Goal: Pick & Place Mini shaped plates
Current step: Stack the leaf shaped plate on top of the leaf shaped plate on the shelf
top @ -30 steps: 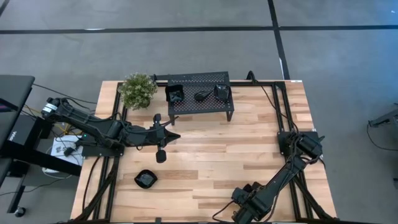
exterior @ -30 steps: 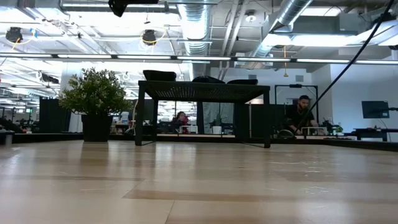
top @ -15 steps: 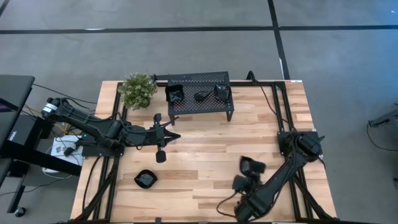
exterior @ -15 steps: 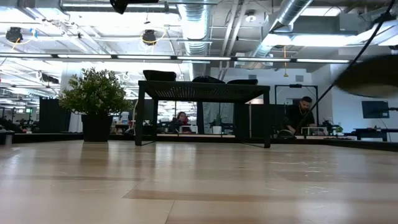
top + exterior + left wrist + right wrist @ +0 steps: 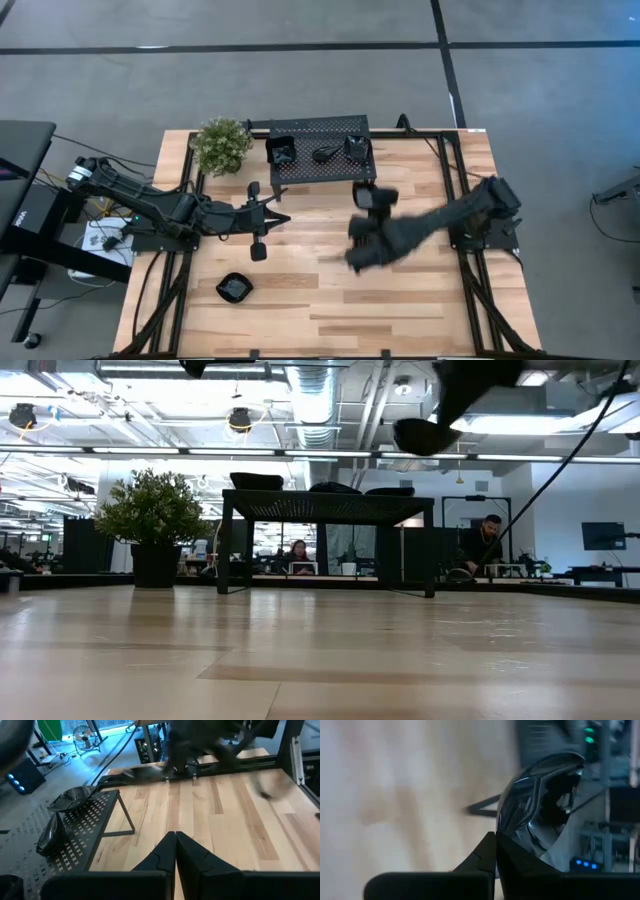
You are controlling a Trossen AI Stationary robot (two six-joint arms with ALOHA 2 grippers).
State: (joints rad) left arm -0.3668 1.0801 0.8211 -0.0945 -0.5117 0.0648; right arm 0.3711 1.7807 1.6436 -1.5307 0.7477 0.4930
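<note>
Mini plate (image 5: 540, 805) in right hand (image 5: 495, 840)

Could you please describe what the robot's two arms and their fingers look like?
Both arms are dark, near-black jointed links. The left arm has a pale cylindrical piece near its base and ends in the left gripper. In its wrist view the fingers are matte black and taper to points. The right gripper is similarly dark.

One camera hangs high, looking straight down on the whole table (image 5: 400, 300), another sits at tabletop level facing the room, and each wrist camera peers closely past its own claw, all four sharing the perforated stand (image 5: 320, 150).
</note>
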